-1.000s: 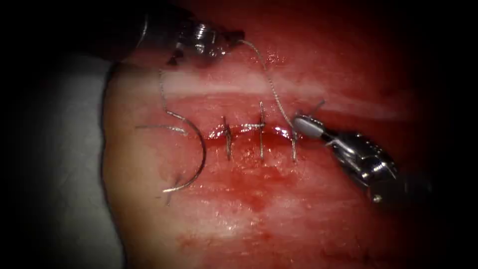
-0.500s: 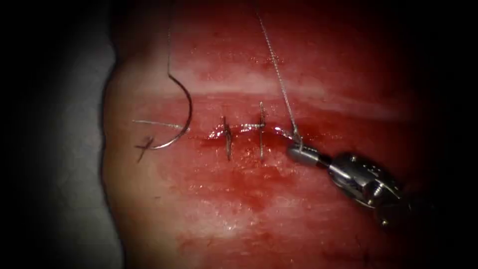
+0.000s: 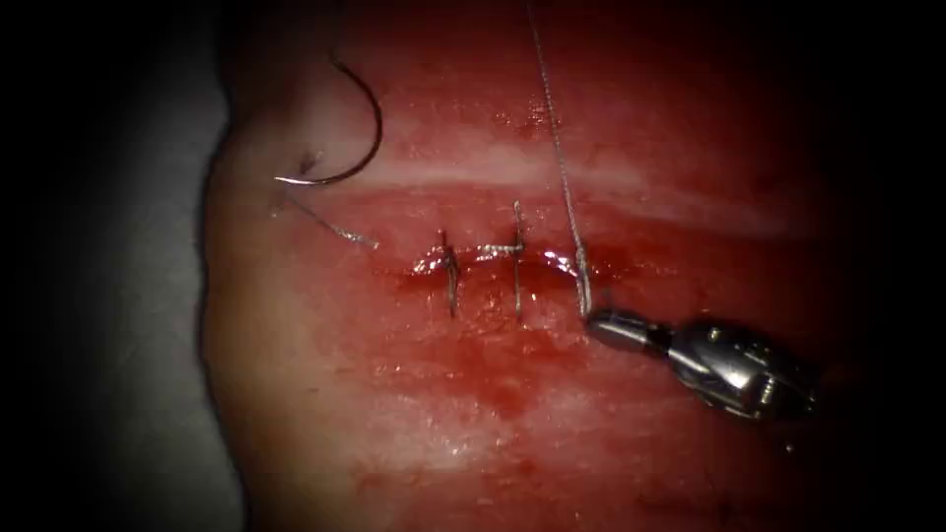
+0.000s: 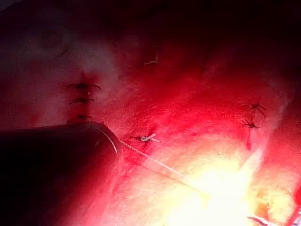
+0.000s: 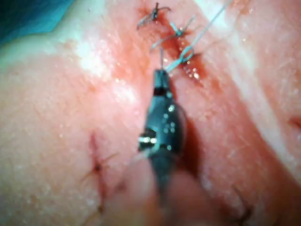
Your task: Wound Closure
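Observation:
The curved needle (image 3: 367, 108) hangs free over the tissue (image 3: 493, 433), up and left of the cut's left end. It is not in the tissue and neither tool holds it. The cut (image 3: 483, 258) carries two tied stitches (image 3: 517, 271). At a third stitch (image 3: 582, 286), at the cut's right end, a taut thread (image 3: 557, 138) rises out of the picture's top. My right tool (image 3: 599, 323) lies just below that stitch, jaws shut on the thread's short end. The same grip (image 5: 161, 75) sits beside the thread loop (image 5: 182, 57). My left arm's dark shaft (image 4: 56, 174) has thread (image 4: 155, 162) running past it.
A loose thread tail (image 3: 330, 227) lies on the tissue left of the cut. Red fluid (image 3: 493, 365) pools below the stitches. The tissue's left edge (image 3: 212, 296) drops to grey cloth (image 3: 118, 325). Older stitched cuts (image 4: 82, 100) lie elsewhere on the tissue.
My left tool rose out of the endoscope view, lifting the thread and needle up and away from the cut. The right tool moved slightly down at the cut's right end, holding the thread.

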Robot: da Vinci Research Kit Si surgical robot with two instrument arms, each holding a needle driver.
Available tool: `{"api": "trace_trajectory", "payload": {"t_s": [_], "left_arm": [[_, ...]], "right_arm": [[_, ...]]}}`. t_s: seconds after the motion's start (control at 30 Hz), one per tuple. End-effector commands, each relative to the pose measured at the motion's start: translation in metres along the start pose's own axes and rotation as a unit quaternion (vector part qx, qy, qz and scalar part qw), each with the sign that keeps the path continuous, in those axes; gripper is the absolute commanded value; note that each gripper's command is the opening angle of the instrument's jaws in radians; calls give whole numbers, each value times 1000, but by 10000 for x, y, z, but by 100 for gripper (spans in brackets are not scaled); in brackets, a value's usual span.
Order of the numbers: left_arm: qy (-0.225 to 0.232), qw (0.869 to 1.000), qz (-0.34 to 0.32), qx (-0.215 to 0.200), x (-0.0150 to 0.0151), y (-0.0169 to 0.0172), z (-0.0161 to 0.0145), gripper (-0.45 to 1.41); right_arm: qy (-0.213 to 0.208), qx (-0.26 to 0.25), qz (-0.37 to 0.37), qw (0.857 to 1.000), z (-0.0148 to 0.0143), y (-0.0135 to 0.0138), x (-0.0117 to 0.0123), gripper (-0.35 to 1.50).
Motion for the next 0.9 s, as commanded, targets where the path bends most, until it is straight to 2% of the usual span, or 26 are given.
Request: {"api": "trace_trajectory", "payload": {"t_s": [0.03, 0.23, 0.43, 0.67, 0.9], "left_arm": [[-2, 1000, -1, 5, 1, 2, 11, -45], [-8, 1000, 0, 15, -3, 0, 24, -45], [-11, 1000, 7, 27, -1, -2, 34, -45], [-16, 999, 30, 37, -4, 11, 52, -45], [-19, 998, 36, 54, -7, -1, 56, -45]], "right_arm": [[-2, 6, 2, 1000, 2, -13, -14, -35], [-3, 26, 1, 1000, -6, -40, -20, -35], [-4, 29, 0, 1000, -7, -49, -23, -35], [-10, 30, -7, 999, -20, -68, -40, -35], [-9, 26, -10, 1000, -26, -78, -48, -35]]}}
